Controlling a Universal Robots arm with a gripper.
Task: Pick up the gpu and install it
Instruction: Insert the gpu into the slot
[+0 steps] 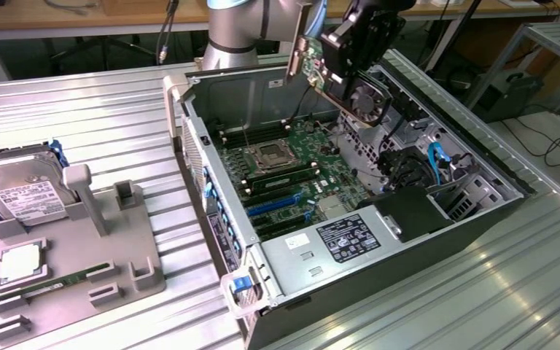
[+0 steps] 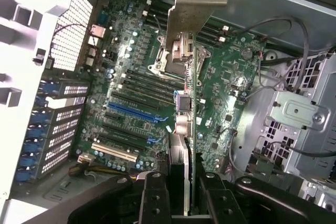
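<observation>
Tool: black two-finger gripper (image 2: 184,190), jaws clamped on the gpu (image 2: 192,124), a thin green circuit card with a black round fan and a silver metal end bracket (image 2: 195,3). In the wrist view I see the card edge-on between the fingers.

Location: in the exterior view the gpu (image 1: 358,91) hangs from the gripper above the open grey metal computer case (image 1: 407,284), apart from the green motherboard (image 1: 290,171), fan facing the exterior camera.

Likely seat, my judgement: the long blue expansion slot (image 2: 134,111) among the black slots.

Handling notes, my judgement:
- Keep the card upright, its lower edge parallel to the slot. I cannot tell whether it is parallel.
- Bring the bracket to the case's perforated rear wall (image 2: 71,35).
- Lower straight, without twisting.
- Stay clear of the loose grey cables (image 2: 273,24) near the drive cage.
- Press evenly along the card.
</observation>
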